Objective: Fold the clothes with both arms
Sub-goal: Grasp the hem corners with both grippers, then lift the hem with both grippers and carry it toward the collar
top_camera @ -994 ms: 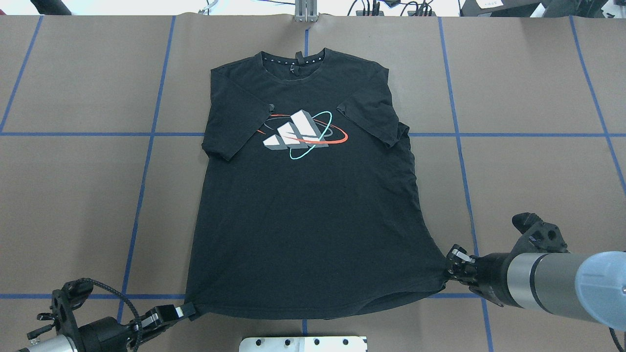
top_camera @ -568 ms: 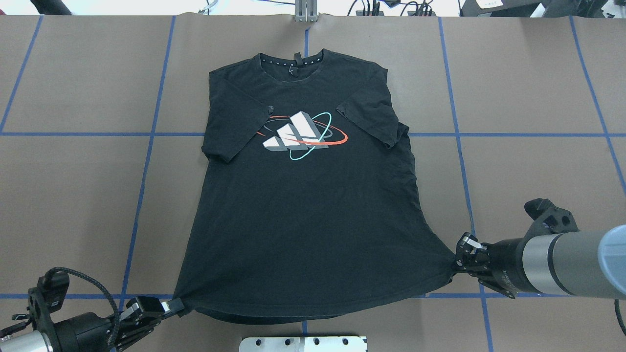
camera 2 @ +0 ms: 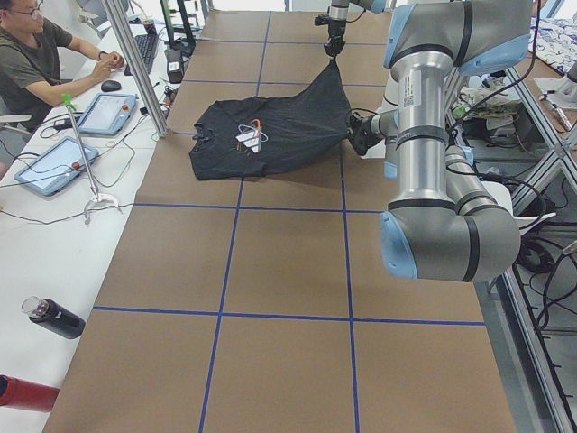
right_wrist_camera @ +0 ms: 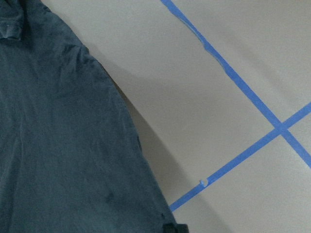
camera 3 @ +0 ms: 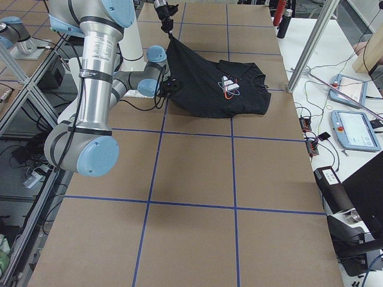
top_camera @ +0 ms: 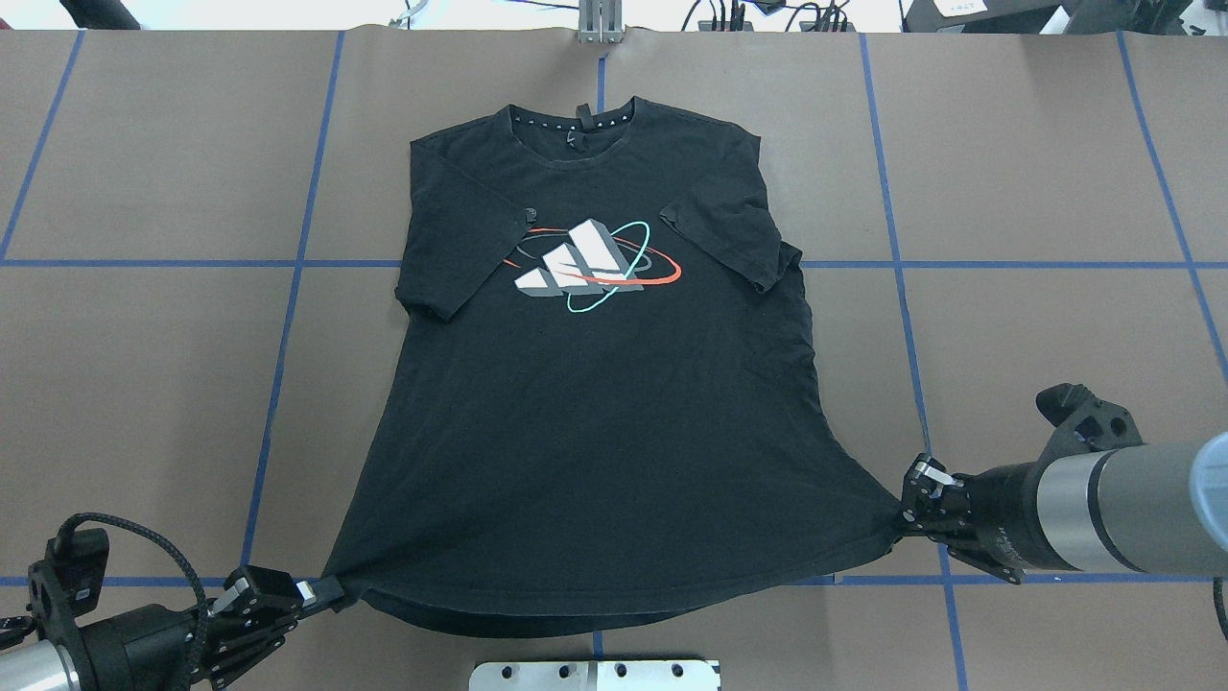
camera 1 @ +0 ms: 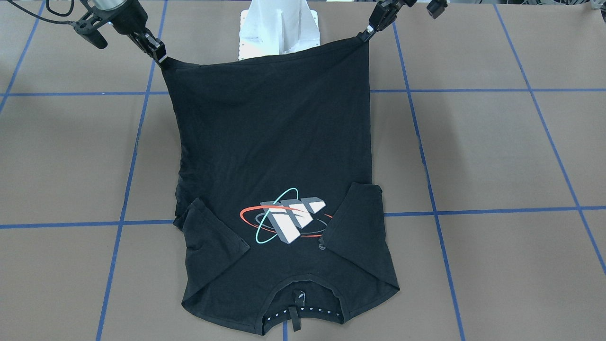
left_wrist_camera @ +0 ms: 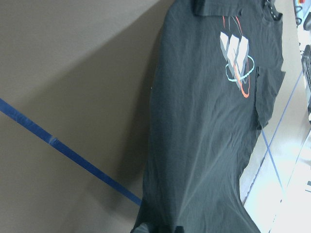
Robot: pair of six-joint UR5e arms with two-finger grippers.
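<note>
— What had moved in the last second?
— The two grippers had drawn apart. The left gripper (top_camera: 324,589) had slid further left. The right gripper (top_camera: 905,512) had gone further right and slightly farther from the robot. That spread the hem (top_camera: 614,600) of the T-shirt (top_camera: 595,413) wider.

— What were the grippers holding?
— Each was closed tight on a corner of the hem, the left gripper on the left corner and the right gripper on the right one.

— Where was the shirt?
— In the middle of the counter (top_camera: 144,384), print (top_camera: 590,264) facing up. The collar (top_camera: 576,120) lay flat at the far end, and both sleeves (top_camera: 451,259) were folded in over the chest. The near end was lifted off the counter, stretched between the grippers, and the cloth sloped down towards the collar.

— Anything else around?
— Blue tape lines (top_camera: 297,263) crossed the counter, and a person (camera 2: 36,59) sat at a white desk beyond its far edge.
</note>
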